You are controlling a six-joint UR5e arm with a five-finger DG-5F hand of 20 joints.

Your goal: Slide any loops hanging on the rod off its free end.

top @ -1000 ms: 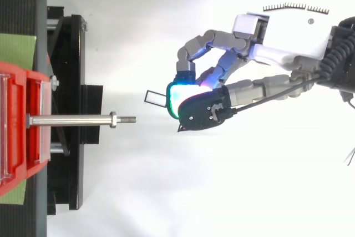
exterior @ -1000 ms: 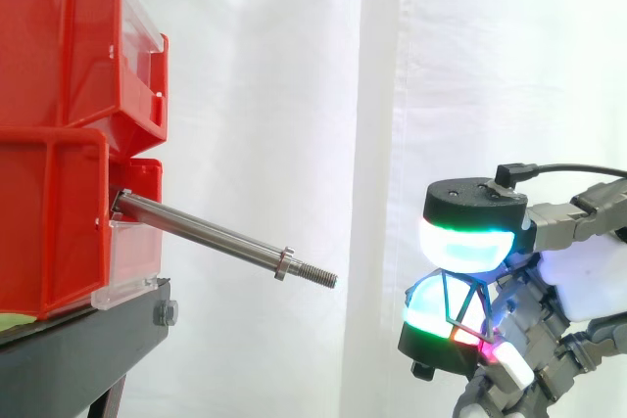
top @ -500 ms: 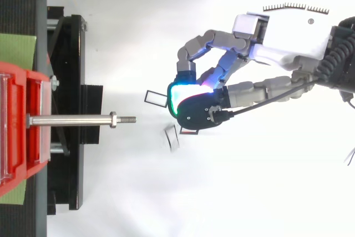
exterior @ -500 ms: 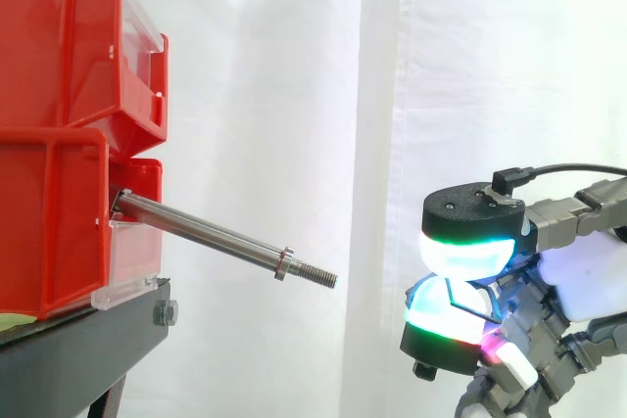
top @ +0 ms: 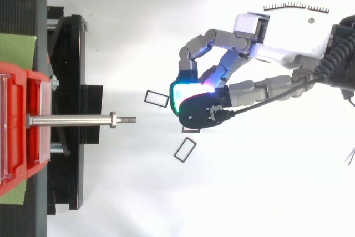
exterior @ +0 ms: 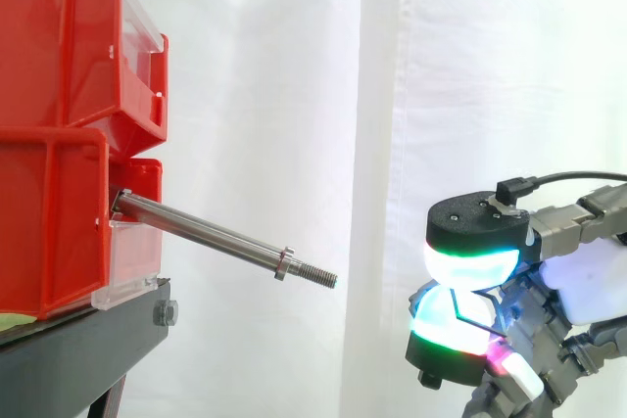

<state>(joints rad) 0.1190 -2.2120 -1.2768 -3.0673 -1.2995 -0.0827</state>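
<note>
In the side view, two red bins [exterior: 59, 144] sit stacked on the black bench [exterior: 88, 340] at the left, before the white curtain [exterior: 294, 95]. The rod [exterior: 206, 232] juts out of the lower bin and slopes gently down to the right. A collar [exterior: 284, 263] sits just short of its threaded free end, and the shaft is bare from the bin to the tip. The hand [exterior: 588, 281] is low at the right (glowing green and white), well apart from the rod's tip and a little below it. This level angle gives the rod's tilt and the difference in height. Whether the hand holds anything I cannot tell.

From above, the rod [top: 72, 120] runs straight to the right from the bins [top: 19, 120], crossing over the bench [top: 69, 70]. Its collar [top: 112, 119] and threaded end are free of any load. The hand [top: 283, 43] reaches in from the right, apart from the rod's tip. This view adds the loops, thin dark wire rectangles against the white ground [top: 138, 192]. The upper loop [top: 156, 98] is just beside the hand's glowing end, between it and the rod's tip. The lower loop [top: 185, 149] lies tilted, below the hand and apart from it. What seems to be a third loop [top: 190, 130] peeks out from under the hand's dark edge, mostly hidden. All of them are off the rod and beyond its free end.
</note>
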